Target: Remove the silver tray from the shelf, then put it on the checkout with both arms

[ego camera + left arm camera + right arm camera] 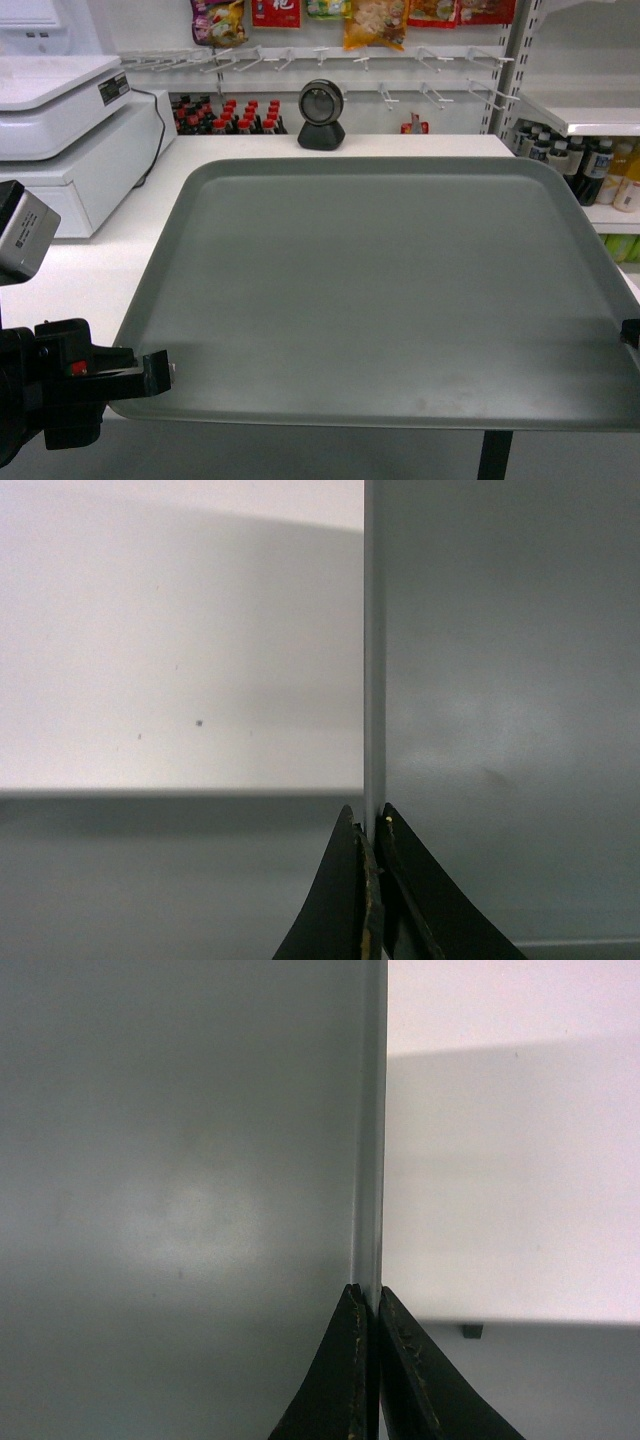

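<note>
At far left of the head view, a white scale [60, 130] sits on the white counter [120, 260]. Below it, at the lower left, the black left gripper [160, 372] reaches in from a black arm with a small grey box [22, 232] above it. Its jaws are closed on the near left corner of the tray [380, 290]. In the left wrist view the two black jaws pinch the tray's thin rim [374, 680] from both sides, with the counter [150, 660] to the left of the rim and the tray's flat face [510, 700] to the right.

The grey-green tray fills the middle of the head view. Most of it lies over the counter, and its near edge juts out past the counter's front edge. Whether it rests on the counter or is held just above it cannot be told. Beyond its far edge stands a black round scanner [322, 113], with rows of red-capped bottles [225, 115] and hanging snack packets [375, 22] behind.

At right, a white shelf [590, 120] holds more bottles beneath it. Only a black sliver of the right gripper [630, 332] shows at the tray's right edge. In the right wrist view its jaws [368, 1305] are closed on the rim [368, 1140], tray face [180, 1190] to the left, counter [510, 1180] to the right.
</note>
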